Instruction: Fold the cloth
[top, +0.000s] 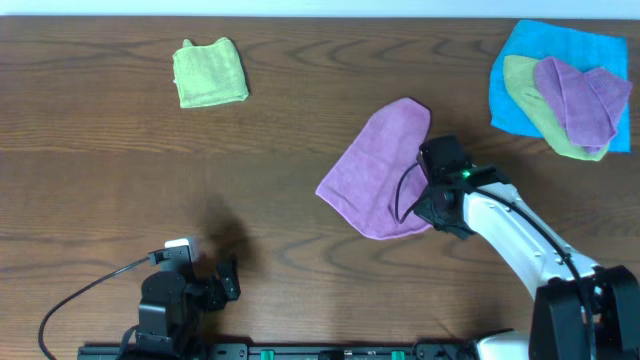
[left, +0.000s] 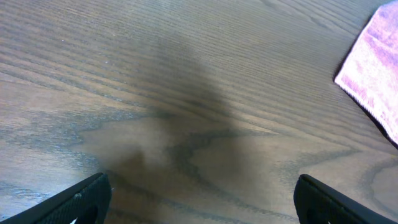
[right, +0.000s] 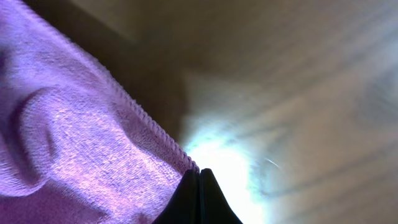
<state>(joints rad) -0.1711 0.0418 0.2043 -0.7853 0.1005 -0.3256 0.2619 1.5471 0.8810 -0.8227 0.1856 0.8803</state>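
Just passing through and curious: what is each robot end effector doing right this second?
Left end effector: open, holding nothing.
Right end effector: closed, pinching the edge of the soft lilac-purple square microfibre cloth.

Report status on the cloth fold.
Right gripper shut on edge of the cloth. Left gripper open over bare table. Green cloth and cloth pile far off, nothing in the way.
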